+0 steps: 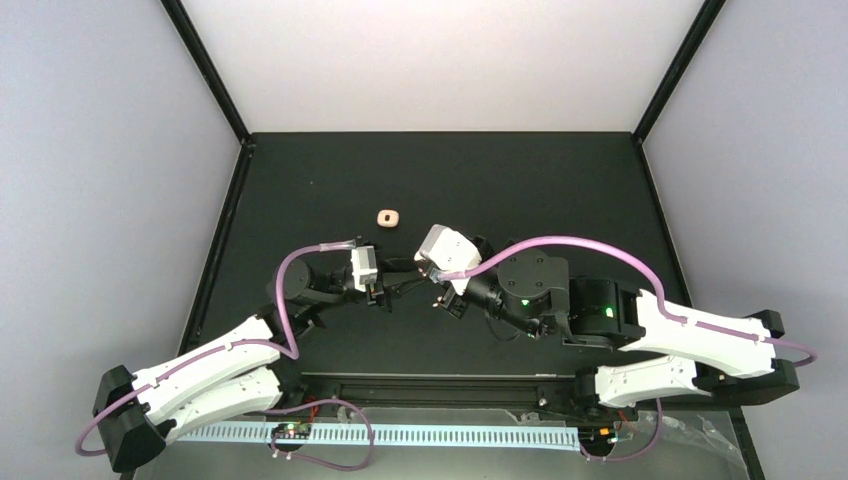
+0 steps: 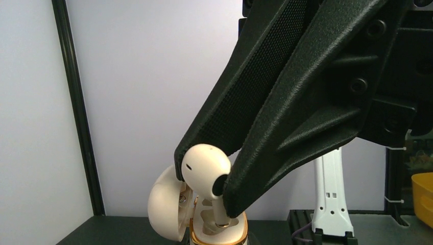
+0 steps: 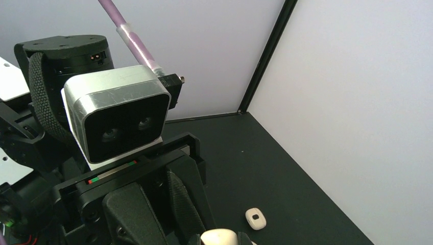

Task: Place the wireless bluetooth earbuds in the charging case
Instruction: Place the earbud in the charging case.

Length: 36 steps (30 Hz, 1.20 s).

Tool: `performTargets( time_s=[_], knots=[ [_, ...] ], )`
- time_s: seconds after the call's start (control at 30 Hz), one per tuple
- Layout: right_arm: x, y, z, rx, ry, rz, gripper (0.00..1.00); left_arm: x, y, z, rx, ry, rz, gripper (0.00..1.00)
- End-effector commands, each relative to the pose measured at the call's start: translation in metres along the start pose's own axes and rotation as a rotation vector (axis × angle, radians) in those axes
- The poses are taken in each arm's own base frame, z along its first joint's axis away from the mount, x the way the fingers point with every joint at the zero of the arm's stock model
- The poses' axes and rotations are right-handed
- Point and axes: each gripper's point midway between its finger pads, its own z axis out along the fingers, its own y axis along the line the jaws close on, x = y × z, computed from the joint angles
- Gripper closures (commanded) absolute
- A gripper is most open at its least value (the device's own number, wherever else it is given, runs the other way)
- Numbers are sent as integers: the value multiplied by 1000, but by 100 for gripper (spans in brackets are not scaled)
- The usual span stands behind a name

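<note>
In the left wrist view my right gripper [image 2: 204, 193] is shut on a white earbud [image 2: 203, 171], pinching its rounded head. The stem points down, and its metal tip reaches into a socket of the charging case [image 2: 220, 234]. That cream case has a gold rim and stands upright with its lid [image 2: 164, 204] swung open to the left. From above, both grippers meet at mid-table, and the case is hidden between them. My right gripper [image 1: 447, 298] shows only dark tips at the bottom edge of its wrist view, on either side of a cream rounded top.
A small cream square piece with a dark hole in its middle lies on the black table behind the grippers; it also shows in the right wrist view. A white post [image 2: 332, 189] and a yellow object [image 2: 424, 196] stand at the right.
</note>
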Motion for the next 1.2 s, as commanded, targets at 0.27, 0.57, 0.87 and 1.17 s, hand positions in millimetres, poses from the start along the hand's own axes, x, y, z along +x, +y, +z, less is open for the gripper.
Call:
performTargets(
  time_s=[0.27, 0.57, 0.87, 1.17],
  knots=[
    [2, -8, -1, 55, -8, 19, 99, -17, -1, 0, -4, -40, -23, 98],
    [7, -7, 1, 57, 5, 14, 99, -19, -1, 0, -5, -47, -33, 98],
    [9, -9, 0, 66, 11, 7, 99, -21, -1, -2, -10, -50, -32, 98],
    [13, -7, 0, 61, 23, 3, 99, -21, 2, -2, -29, -48, -52, 99]
  ],
)
